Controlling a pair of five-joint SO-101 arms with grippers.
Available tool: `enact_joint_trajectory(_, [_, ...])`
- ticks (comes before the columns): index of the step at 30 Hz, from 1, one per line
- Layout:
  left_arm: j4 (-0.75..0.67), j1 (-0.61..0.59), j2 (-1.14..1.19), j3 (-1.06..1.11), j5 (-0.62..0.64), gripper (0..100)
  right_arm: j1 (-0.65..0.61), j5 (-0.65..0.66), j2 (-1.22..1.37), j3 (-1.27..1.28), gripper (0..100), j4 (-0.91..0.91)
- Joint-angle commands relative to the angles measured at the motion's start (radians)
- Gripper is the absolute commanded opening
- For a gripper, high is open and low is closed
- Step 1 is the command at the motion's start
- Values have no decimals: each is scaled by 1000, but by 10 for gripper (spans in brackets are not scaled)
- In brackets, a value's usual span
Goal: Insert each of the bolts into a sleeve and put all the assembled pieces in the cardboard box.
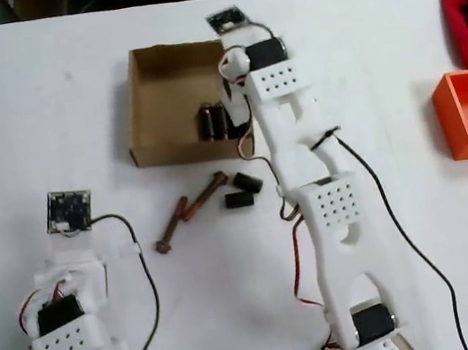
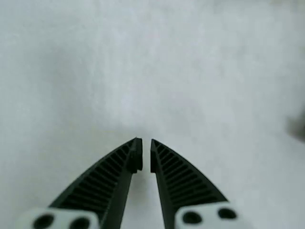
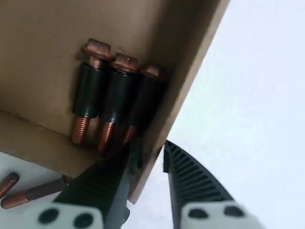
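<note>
The right gripper (image 3: 148,151) is seen released and empty, set astride a wall of the cardboard box (image 3: 190,71), with open white table (image 1: 43,108) beside it. Three assembled pieces (image 3: 116,95) are shown side by side against that wall; in the high view they are partly hidden under the arm. Two loose bolts (image 1: 206,193) and two black sleeves (image 1: 249,181) lie just outside the box, near the right arm. The left gripper (image 2: 144,145) is almost clenched on nothing, over bare table well apart. An orange bin (image 1: 466,114) stands at the table's edge.
</note>
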Motion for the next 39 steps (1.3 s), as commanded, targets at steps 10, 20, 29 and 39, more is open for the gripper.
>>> enact_joint_trajectory(10, [-17, 6, -9, -4, -8, 59, -2, 5, -38, -100, 202, 79])
enact_joint_trajectory(20, [-17, 6, -9, -4, -8, 59, -131, -12, -453, 327, 201, 85])
enact_joint_trajectory(29, [-17, 6, -9, -4, -8, 59, -206, 279, -903, 1125, 201, -24])
enact_joint_trajectory(39, [-17, 6, -9, -4, -8, 60, -237, 680, -920, 1481, 200, -380])
